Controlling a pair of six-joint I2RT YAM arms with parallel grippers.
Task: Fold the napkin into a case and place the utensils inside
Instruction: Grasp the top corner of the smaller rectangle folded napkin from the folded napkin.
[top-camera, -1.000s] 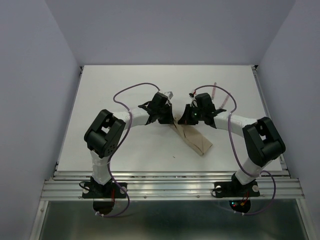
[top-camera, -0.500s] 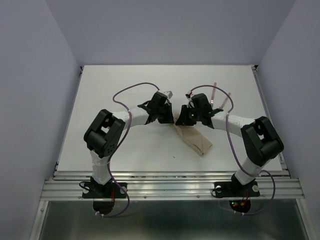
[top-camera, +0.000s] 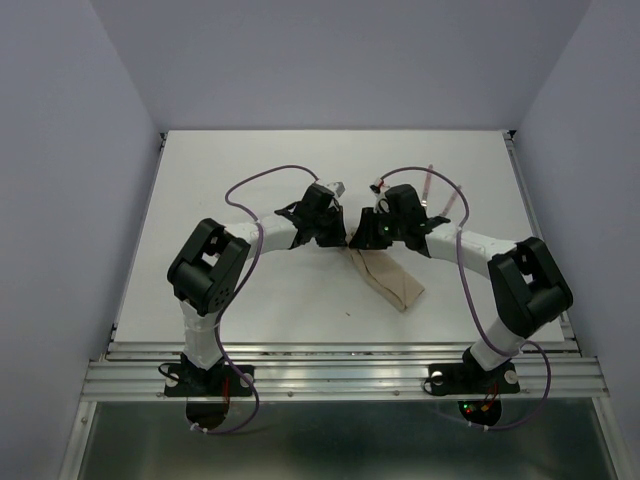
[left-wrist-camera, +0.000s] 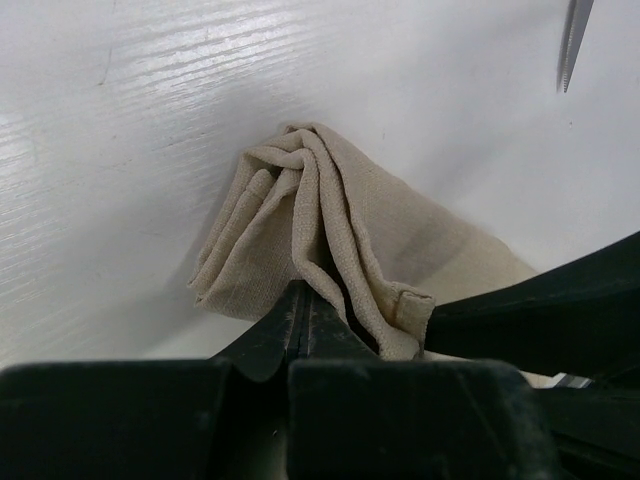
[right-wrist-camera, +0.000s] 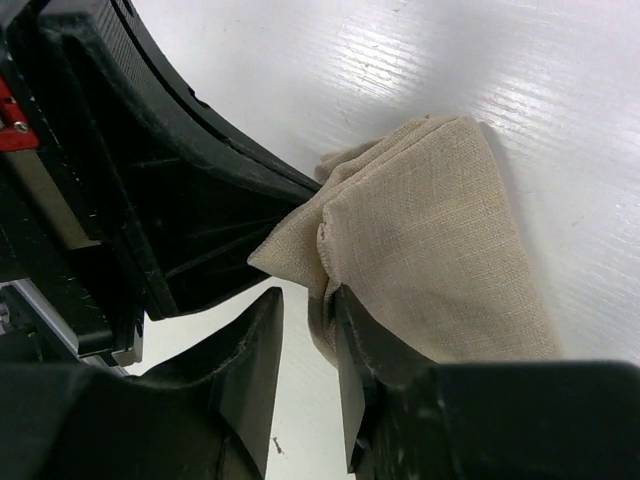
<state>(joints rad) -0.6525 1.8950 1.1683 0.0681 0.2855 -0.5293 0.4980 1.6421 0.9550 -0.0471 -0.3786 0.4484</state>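
Observation:
The tan napkin (top-camera: 388, 279), folded into a narrow strip, lies on the white table (top-camera: 240, 180) between the arms. In the left wrist view its bunched end (left-wrist-camera: 300, 210) runs into my left gripper (left-wrist-camera: 300, 290), which is shut on a fold; that gripper (top-camera: 340, 240) sits at the strip's far end. My right gripper (top-camera: 362, 238) is right beside it, open, with a cloth corner (right-wrist-camera: 400, 230) against one finger (right-wrist-camera: 352, 330) and part of it hanging in the gap (right-wrist-camera: 305, 305). Two pinkish-red utensil handles (top-camera: 430, 182) lie beyond the right arm; a silver tip (left-wrist-camera: 572, 45) shows.
Purple cables (top-camera: 265, 180) loop over both arms. The left gripper's black body (right-wrist-camera: 170, 180) fills the left of the right wrist view. Grey walls (top-camera: 70, 200) enclose the table on the left, the back and the right.
My right gripper has moved a little to the left, closer to my left gripper at the napkin's far end. The left arm and the napkin have hardly moved.

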